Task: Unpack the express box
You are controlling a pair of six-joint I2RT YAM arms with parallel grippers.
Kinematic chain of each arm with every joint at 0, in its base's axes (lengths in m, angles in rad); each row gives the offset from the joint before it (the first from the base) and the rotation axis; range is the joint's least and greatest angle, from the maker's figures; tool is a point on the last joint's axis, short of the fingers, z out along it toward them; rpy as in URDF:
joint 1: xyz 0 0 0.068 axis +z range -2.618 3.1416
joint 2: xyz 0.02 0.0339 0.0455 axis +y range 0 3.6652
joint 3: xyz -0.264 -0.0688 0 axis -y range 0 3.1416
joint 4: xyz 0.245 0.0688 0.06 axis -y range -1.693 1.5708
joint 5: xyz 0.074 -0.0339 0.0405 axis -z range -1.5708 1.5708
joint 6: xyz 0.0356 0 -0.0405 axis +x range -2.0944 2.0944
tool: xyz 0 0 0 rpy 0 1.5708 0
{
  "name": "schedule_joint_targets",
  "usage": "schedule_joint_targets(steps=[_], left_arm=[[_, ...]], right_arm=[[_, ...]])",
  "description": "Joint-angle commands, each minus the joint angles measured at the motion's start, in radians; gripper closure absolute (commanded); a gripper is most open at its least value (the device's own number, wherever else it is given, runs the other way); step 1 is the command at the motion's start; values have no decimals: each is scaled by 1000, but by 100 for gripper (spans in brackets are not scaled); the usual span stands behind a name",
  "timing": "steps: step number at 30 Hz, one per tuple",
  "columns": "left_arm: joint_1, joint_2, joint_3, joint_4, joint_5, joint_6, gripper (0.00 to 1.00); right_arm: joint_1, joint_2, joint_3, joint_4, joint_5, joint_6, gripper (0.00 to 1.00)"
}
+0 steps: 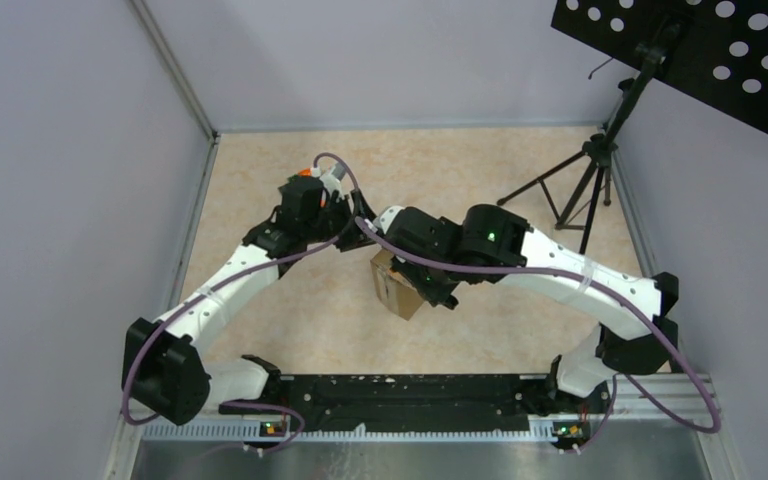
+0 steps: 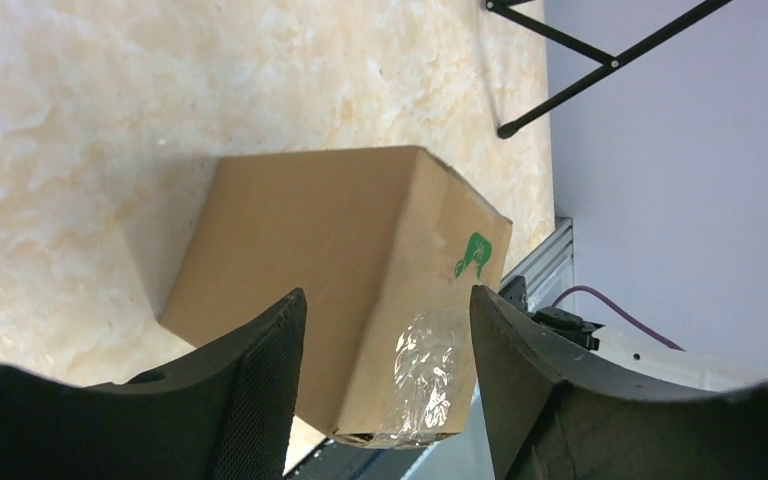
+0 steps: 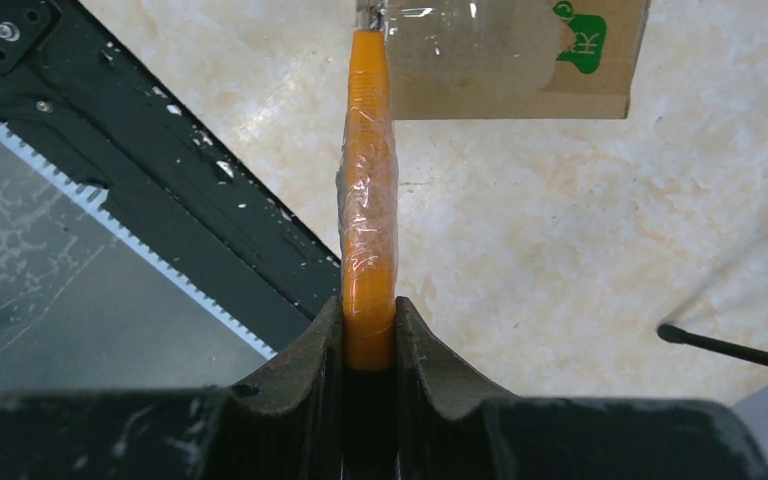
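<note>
Black tripod stand (image 1: 578,190) sits far right on the beige table (image 1: 260,200) w/ a perforated panel (image 1: 700,50) overhead, both well apart from the action. The express box (image 2: 330,260) is mid-table, partly hidden under the right arm from above: brown cardboard, green stamp, crinkly clear tape, flaps closed so contents can't be seen. The right gripper (image 3: 368,335) is clamped on an orange tool (image 3: 368,200), tip at the tape. The left gripper (image 2: 388,300) is partly open by the box, holding nothing.
</note>
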Motion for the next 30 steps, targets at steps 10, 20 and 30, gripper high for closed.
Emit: schedule_joint_targets(steps=[10, 20, 30], left_arm=[[25, 64, 65, 7, 77, 175, 36], [36, 85, 76, 8, 103, 182, 36], [59, 39, 177, -55, 44, 262, 34]], right_arm=[[9, 60, 21, -13, 95, -1, 100], [17, 61, 23, -18, 77, 5, 100], [18, 3, 40, -15, 72, 36, 100]])
